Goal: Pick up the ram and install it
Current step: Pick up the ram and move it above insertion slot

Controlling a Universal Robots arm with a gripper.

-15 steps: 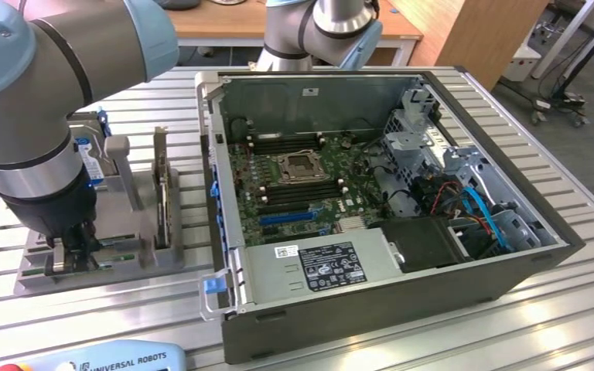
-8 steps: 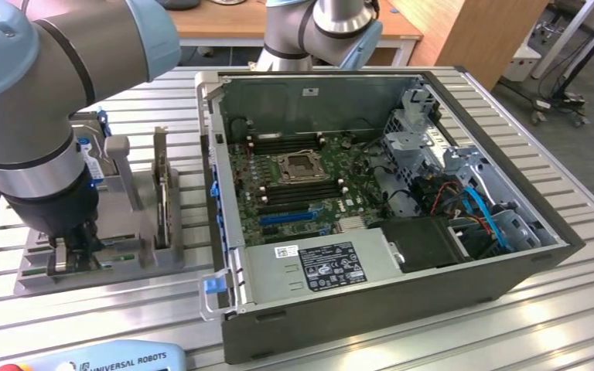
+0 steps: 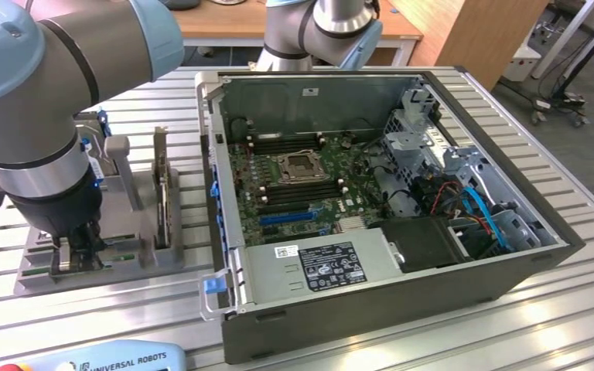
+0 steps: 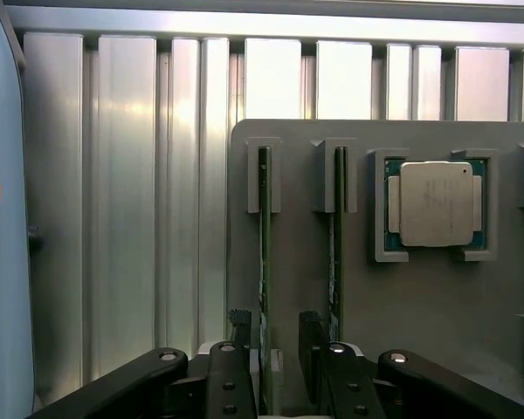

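Because the ram [image 4: 265, 262] stands on its long edge in a narrow slot of the grey fixture [image 4: 297, 279], you have both flat faces exposed, which is what a two-fingered grasp needs. The gripper [image 4: 273, 358] hangs low over that slot with its jaws spread, one finger on each side of the stick and a visible gap at either face; nothing is pinched. A second memory stick [image 4: 337, 227] stands in the neighbouring slot, just beside the outer face of one finger, so I judge clearance there to be tight. Beyond it a processor [image 4: 435, 202] lies flat in its own pocket, well apart from the fingers; the ram being straddled is the stick farther from it. The wrist view gives you this alignment of jaws to stick, while in the exterior view the arm's own bulk covers that detail. The exterior view adds the destination. On the slatted aluminium table [image 3: 121, 309], the open computer case [image 3: 380, 297] lies to the fixture's right in that view, its motherboard [image 3: 308, 205] facing up and dark memory slots [image 3: 276, 144] flanking the processor socket [image 3: 299, 166]. It also shows an upright expansion card [image 3: 160, 185] parked in the fixture between arm and case. Installation is not begun; the ram sits in its holder.
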